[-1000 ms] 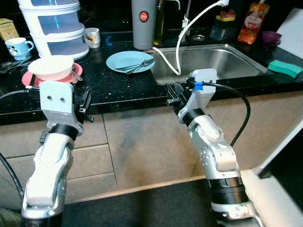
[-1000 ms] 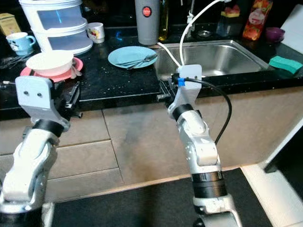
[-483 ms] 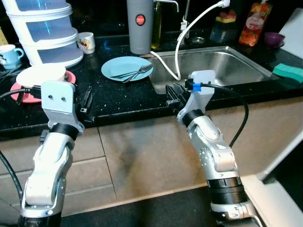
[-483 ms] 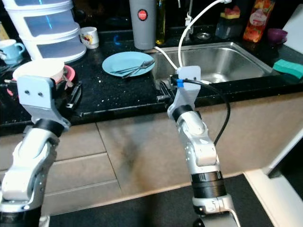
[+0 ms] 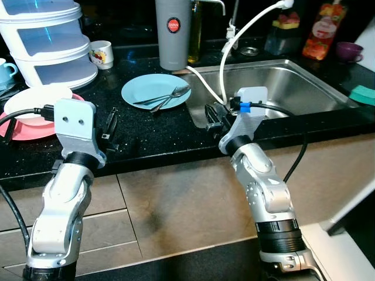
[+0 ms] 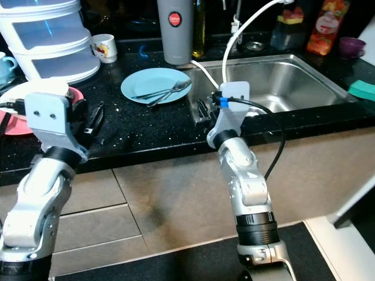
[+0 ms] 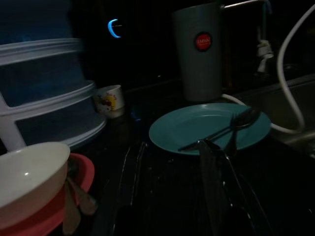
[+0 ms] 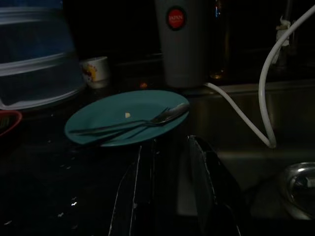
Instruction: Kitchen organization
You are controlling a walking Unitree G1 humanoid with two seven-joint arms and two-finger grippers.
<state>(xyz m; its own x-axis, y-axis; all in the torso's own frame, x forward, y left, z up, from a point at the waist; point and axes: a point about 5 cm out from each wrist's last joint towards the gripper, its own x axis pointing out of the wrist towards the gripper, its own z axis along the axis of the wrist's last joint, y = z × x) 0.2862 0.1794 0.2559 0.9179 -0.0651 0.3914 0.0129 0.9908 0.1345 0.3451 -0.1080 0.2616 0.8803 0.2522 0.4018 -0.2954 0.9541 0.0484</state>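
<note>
Left eye view: both tools, left tool [image 5: 110, 130] and right tool [image 5: 212, 116], hover parted and empty near the blue plate [image 5: 153, 91].

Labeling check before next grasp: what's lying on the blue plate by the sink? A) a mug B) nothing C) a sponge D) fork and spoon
D: a fork and spoon lie across the blue plate on the black counter, just left of the sink; the right wrist view shows the same.
</note>
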